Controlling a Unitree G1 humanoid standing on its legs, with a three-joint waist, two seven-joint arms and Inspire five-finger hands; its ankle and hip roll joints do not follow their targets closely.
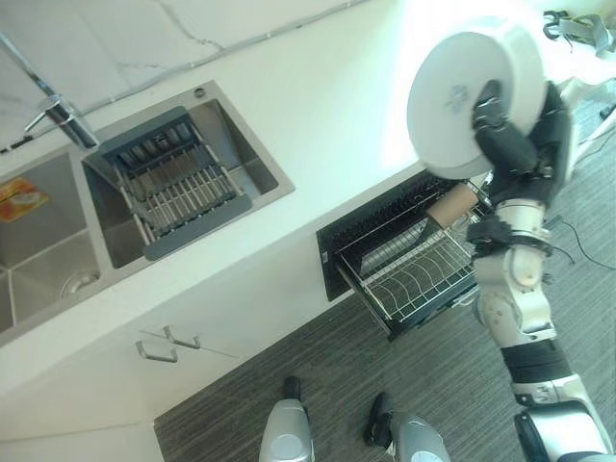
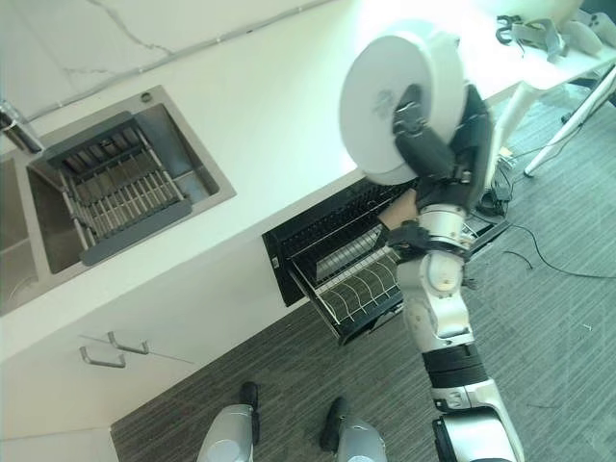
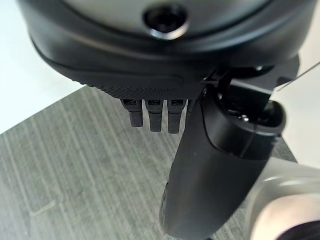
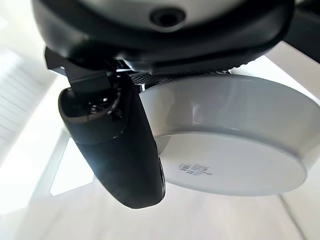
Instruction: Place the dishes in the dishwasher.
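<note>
Right robot hand [image 1: 515, 135] lifts the white bowl [image 1: 462, 96] above the open dishwasher rack [image 1: 414, 269], thumb clamping its underside (wrist view confirms). Left robot hand [image 3: 210, 150] hangs relaxed over floor [image 3: 75, 165].

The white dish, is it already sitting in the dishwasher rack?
No, the white dish is held up in the air by the right hand, above the pulled-out dishwasher rack.

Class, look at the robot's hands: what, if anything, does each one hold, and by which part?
The right hand holds a white dish by its rim, thumb across the underside. The left hand holds nothing, fingers relaxed.
</note>
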